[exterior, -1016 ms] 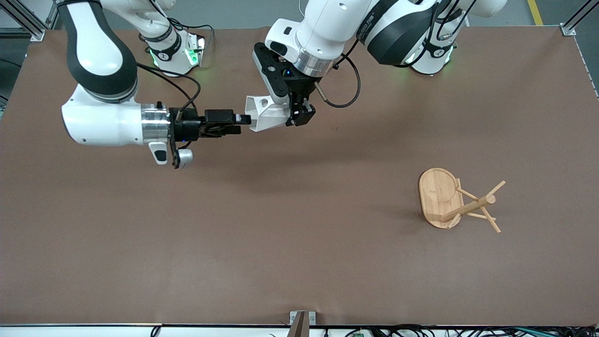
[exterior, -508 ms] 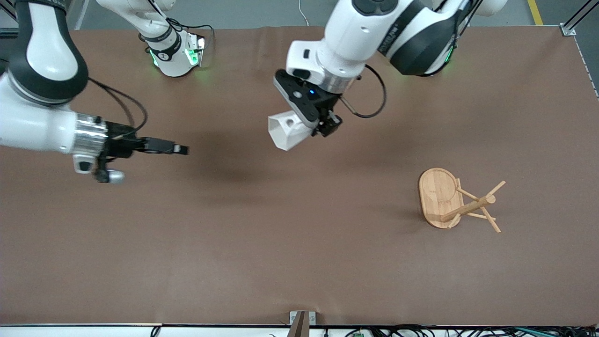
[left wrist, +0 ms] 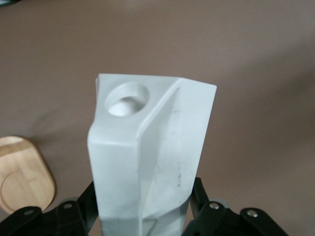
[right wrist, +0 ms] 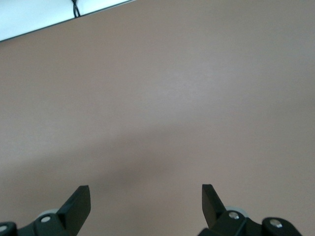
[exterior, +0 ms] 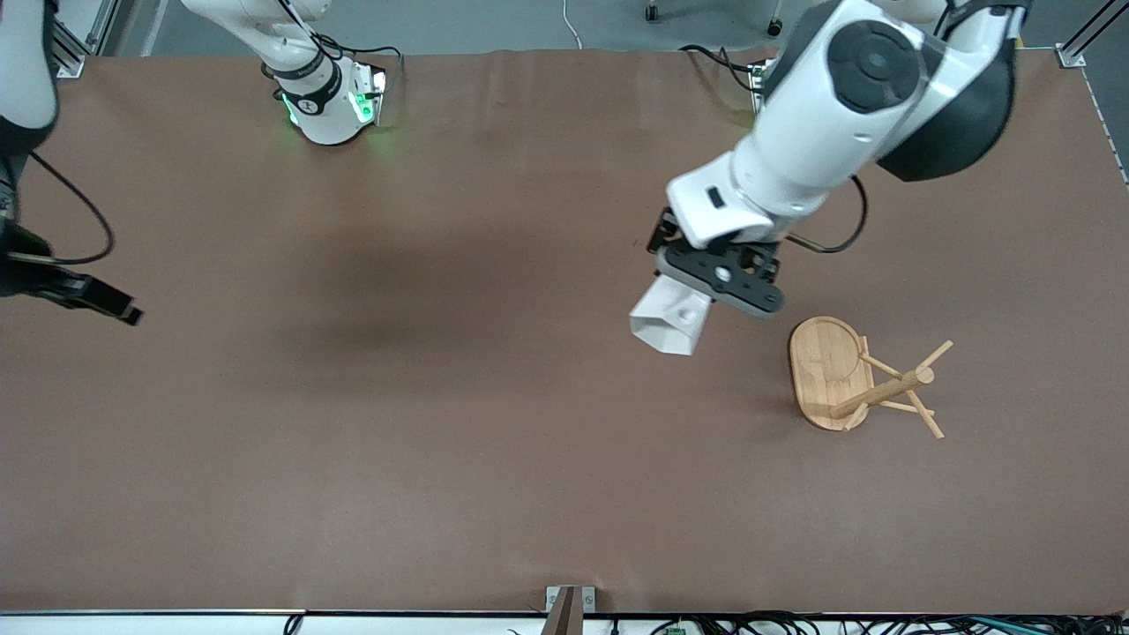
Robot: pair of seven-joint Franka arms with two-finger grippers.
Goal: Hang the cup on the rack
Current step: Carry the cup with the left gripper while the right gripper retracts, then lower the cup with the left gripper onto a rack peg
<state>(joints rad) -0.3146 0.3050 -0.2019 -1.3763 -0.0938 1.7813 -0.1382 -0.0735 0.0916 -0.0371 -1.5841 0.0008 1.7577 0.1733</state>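
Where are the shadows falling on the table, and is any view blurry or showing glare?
Front view: a soft dark shadow patch lies on the brown table, and a faint one beside the bamboo mug rack; green lights glow at the right arm's base. Left wrist view: the white faceted cup fills the picture, evenly lit, no glare. Right wrist view: a dim diffuse shadow crosses the bare table, with a bright strip at the table's edge.

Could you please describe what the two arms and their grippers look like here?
Both arms have glossy white shells with black joint bands and silver wrist rings. Black cables loop beside each wrist. The right arm's base glows green. The left gripper is a black block bearing a round white spot; the right gripper has black fingers with small silver screws.
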